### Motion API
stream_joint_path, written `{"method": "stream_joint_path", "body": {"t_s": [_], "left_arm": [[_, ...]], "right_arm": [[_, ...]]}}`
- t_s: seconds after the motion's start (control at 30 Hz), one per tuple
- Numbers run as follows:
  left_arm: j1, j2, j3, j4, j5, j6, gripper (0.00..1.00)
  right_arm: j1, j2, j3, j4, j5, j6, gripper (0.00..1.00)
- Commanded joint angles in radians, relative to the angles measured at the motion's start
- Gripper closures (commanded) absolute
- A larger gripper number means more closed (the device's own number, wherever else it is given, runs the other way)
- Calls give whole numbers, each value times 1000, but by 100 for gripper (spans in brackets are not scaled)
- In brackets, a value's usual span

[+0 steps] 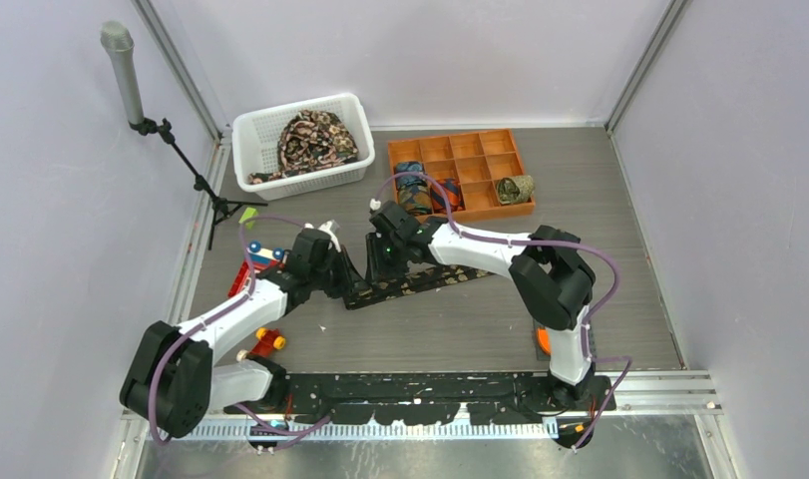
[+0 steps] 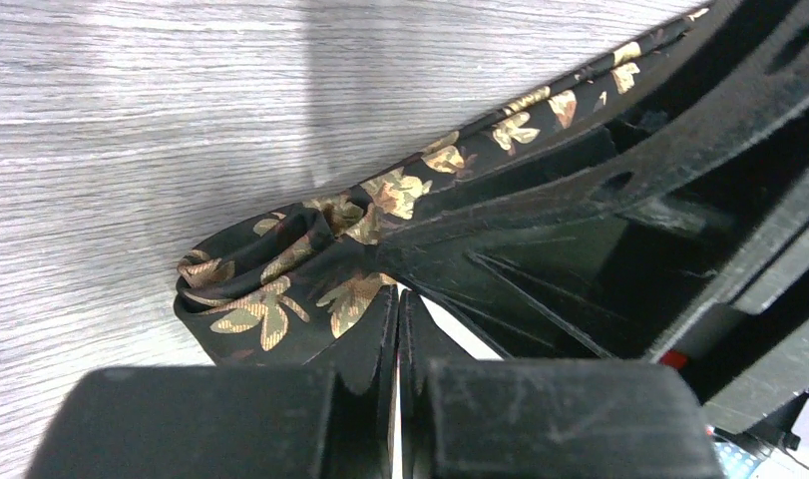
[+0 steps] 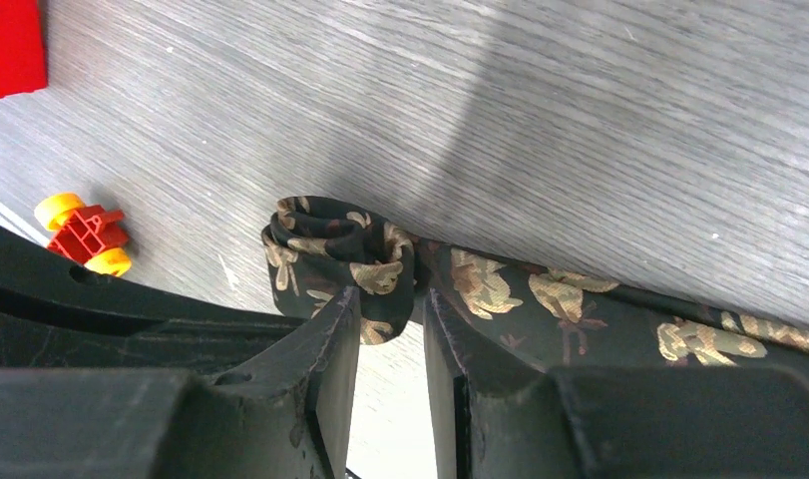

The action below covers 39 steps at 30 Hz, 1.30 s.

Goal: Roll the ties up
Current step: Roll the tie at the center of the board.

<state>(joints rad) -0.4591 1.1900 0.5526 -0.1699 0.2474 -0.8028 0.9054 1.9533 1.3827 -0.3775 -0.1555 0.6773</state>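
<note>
We see the black floral tie [image 1: 432, 279] lying across the worktop [image 1: 600, 259] at mid-frame of the top view. Our left claw [image 2: 397, 304] is clenched on fabric at its rolled end. Our right claw [image 3: 388, 314] straddles that same roll.
</note>
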Motion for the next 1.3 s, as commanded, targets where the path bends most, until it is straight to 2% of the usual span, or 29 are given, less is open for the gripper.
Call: {"method": "stream_joint_path", "body": {"t_s": [0.0, 0.13, 0.17, 0.23, 0.3, 0.4, 0.47, 0.57, 0.7, 1.0, 1.27], "left_arm": [[-4, -45, 5, 67, 26, 12, 100], [-4, -82, 26, 3, -7, 36, 100], [-3, -95, 35, -27, -28, 54, 96], [-3, -119, 57, -94, -86, 92, 81], [1, -137, 80, -163, -139, 142, 61], [8, -147, 111, -220, -187, 201, 48], [14, -142, 123, -241, -206, 234, 47], [26, -108, 142, -256, -204, 258, 52], [41, -36, 155, -256, -145, 288, 54], [51, 74, 148, -195, -60, 273, 53], [51, 62, 139, -247, -211, 223, 37]], "right_arm": [[5, 9, 45, 45, -83, -10, 64], [6, 21, 44, 50, -105, -6, 65], [5, 26, 44, 49, -108, -6, 65], [6, 34, 42, 47, -114, -3, 66], [7, 40, 39, 50, -121, 0, 66], [6, 48, 35, 53, -128, 2, 66], [7, 49, 31, 52, -126, 1, 67], [7, 46, 25, 52, -119, 0, 70], [7, 43, 19, 51, -109, 2, 73], [7, 29, 7, 52, -93, 7, 77], [7, 25, 0, 51, -88, 5, 79]]}}
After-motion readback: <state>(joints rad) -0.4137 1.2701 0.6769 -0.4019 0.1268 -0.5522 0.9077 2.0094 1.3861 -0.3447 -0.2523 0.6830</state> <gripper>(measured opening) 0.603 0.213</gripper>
